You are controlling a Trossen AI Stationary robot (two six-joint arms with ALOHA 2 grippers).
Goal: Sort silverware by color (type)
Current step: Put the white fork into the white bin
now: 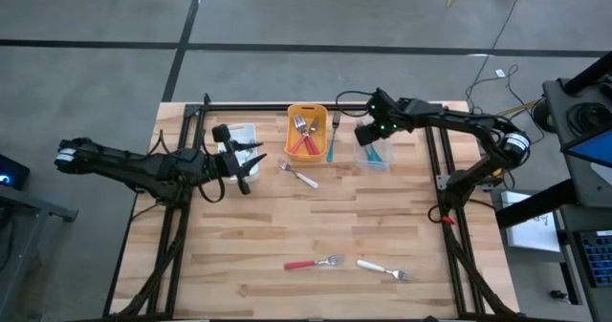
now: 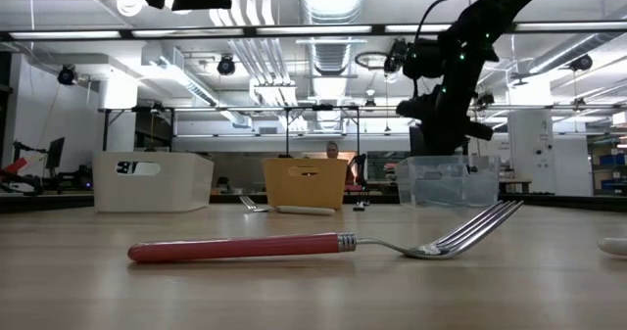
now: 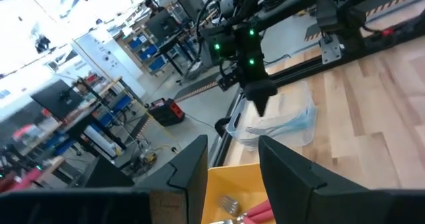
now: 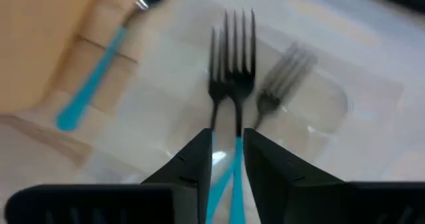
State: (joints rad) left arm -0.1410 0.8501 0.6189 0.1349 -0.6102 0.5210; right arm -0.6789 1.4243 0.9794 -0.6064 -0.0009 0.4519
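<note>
My right gripper (image 4: 228, 151) points down over the clear bin (image 1: 375, 156), open. Through its narrow gap shows the teal handle (image 4: 236, 159) of a fork (image 4: 232, 44) lying in the bin beside other teal forks; no touch shows. My left gripper (image 3: 229, 161) hovers open and level beside the white bin (image 1: 239, 136), holding nothing. Red-handled forks lie in the orange bin (image 1: 308, 133). On the table lie a teal fork (image 1: 331, 142), a white fork (image 1: 301, 176), a red fork (image 1: 314, 263) and another white fork (image 1: 382, 268).
The three bins stand in a row along the far edge, between the arms' frames. The table's middle is bare wood, with the two loose forks near the front edge. Beyond the table a workshop room shows.
</note>
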